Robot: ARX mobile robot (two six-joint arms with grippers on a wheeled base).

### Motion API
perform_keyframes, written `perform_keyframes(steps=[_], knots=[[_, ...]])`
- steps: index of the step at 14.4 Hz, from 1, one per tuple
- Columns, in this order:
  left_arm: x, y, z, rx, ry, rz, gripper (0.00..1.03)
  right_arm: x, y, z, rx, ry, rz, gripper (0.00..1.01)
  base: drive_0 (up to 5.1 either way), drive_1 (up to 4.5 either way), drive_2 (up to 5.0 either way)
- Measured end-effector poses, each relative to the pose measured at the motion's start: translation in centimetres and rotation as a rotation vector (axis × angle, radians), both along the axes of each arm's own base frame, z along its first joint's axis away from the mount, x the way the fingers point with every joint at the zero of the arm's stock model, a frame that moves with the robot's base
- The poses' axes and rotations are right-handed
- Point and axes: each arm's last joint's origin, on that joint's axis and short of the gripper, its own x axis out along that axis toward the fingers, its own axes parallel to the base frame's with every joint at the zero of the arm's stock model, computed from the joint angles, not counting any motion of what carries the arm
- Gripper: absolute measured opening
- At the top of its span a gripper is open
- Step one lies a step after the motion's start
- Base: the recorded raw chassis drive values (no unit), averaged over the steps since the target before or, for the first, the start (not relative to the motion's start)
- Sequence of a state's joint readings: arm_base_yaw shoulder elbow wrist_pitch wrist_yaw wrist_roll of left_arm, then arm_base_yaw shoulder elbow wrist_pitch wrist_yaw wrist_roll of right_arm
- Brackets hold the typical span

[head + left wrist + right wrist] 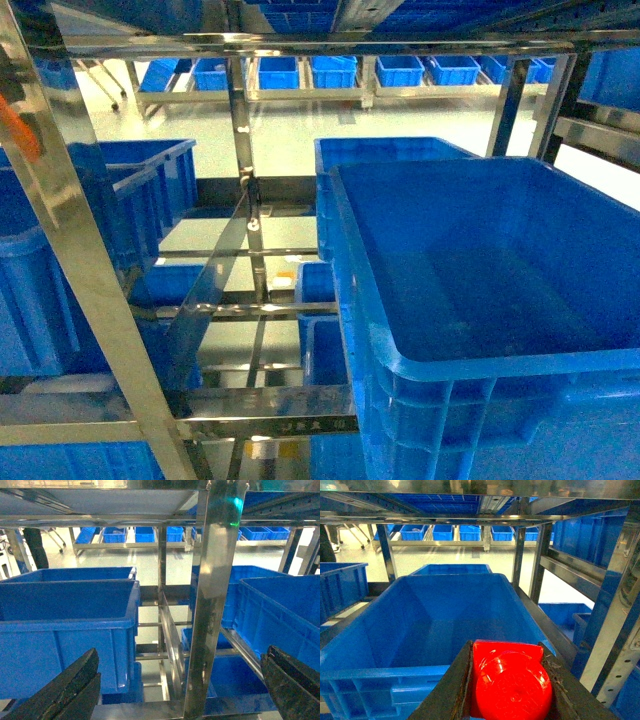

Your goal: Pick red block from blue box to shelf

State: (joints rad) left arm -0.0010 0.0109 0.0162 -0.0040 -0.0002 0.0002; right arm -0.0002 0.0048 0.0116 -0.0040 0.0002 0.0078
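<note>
The red block [510,680], glossy with its round stud facing the camera, fills the bottom of the right wrist view. My right gripper [505,647] is shut on it, one dark jaw against each side. It hangs in front of the near rim of a dark blue crate [420,625] that stands on the shelf [520,550]. My left gripper [181,652] is open wide with nothing between its fingers, and a shiny shelf post [215,580] stands right ahead of it. The blue box is out of view. Neither gripper shows in the head view.
The steel shelf [245,130] fills the head view, with a large dark blue crate [480,270] at right and another [60,260] at left. A crate [65,620] sits left of the post. More crates line a far rack [300,70]. A steel tier [470,510] runs overhead.
</note>
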Motion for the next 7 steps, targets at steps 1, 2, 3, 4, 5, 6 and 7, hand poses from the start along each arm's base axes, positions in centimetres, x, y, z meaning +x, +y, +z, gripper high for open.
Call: perform_keyframes(steps=[1, 2, 3, 4, 5, 6, 7], knots=[[0.00, 0.00, 0.00, 0.000, 0.000, 0.000, 0.98, 0.00, 0.00, 0.00, 0.000, 0.000, 0.000, 0.28, 0.0, 0.00, 0.0], [0.00, 0.00, 0.00, 0.000, 0.000, 0.000, 0.98, 0.00, 0.00, 0.00, 0.000, 0.000, 0.000, 0.28, 0.0, 0.00, 0.0], [0.00, 0.00, 0.00, 0.000, 0.000, 0.000, 0.98, 0.00, 0.00, 0.00, 0.000, 0.000, 0.000, 0.28, 0.0, 0.00, 0.0], [0.00, 0.00, 0.00, 0.000, 0.000, 0.000, 0.98, 0.00, 0.00, 0.00, 0.000, 0.000, 0.000, 0.28, 0.0, 0.00, 0.0], [0.00, 0.00, 0.00, 0.000, 0.000, 0.000, 0.98, 0.00, 0.00, -0.19, -0.012, 0.038, -0.020, 0.28, 0.0, 0.00, 0.0], [0.00, 0.00, 0.00, 0.000, 0.000, 0.001, 0.98, 0.23, 0.19, -0.35, -0.081, 0.186, -0.088, 0.28, 0.0, 0.00, 0.0], [0.00, 0.00, 0.00, 0.000, 0.000, 0.000, 0.98, 0.83, 0.14, -0.39, -0.119, 0.246, -0.118, 0.28, 0.0, 0.00, 0.0]])
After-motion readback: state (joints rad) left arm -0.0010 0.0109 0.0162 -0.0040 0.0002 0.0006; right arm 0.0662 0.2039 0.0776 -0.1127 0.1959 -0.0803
